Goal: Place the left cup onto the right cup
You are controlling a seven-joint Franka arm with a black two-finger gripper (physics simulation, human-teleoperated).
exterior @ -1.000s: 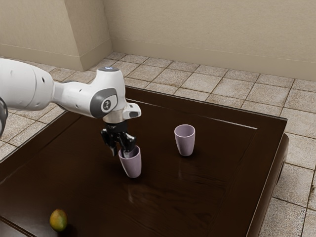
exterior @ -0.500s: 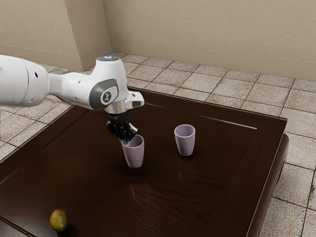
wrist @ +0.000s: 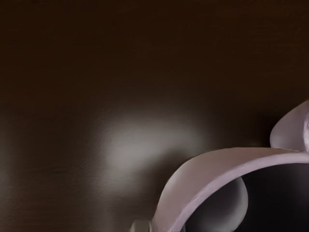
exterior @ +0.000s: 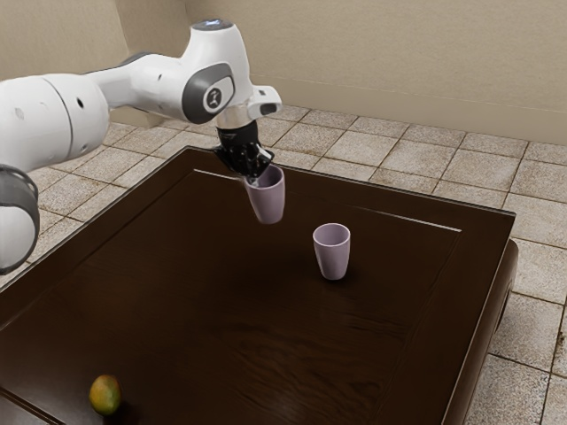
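At the exterior view's far left, near the front edge of the dark brown wooden table (exterior: 221, 345), lies a small yellow-green round fruit (exterior: 104, 394). It is well apart from everything else. The white robot arm (exterior: 97, 93) comes in from the upper left and ends in the black two-finger gripper (exterior: 258, 174). Its fingers are pinched on the rim of the pale lilac tumbler-shaped cup (exterior: 267, 198). This cup hangs upright to slightly tilted in the air, clear of the tabletop. To its right and lower stands the second pale lilac cup (exterior: 331, 251), upright on the table with its mouth open upward, not touching the first. In the wrist view the held cup's blurred rim (wrist: 217, 171) curves just under the hand, above the dark tabletop (wrist: 96, 72).
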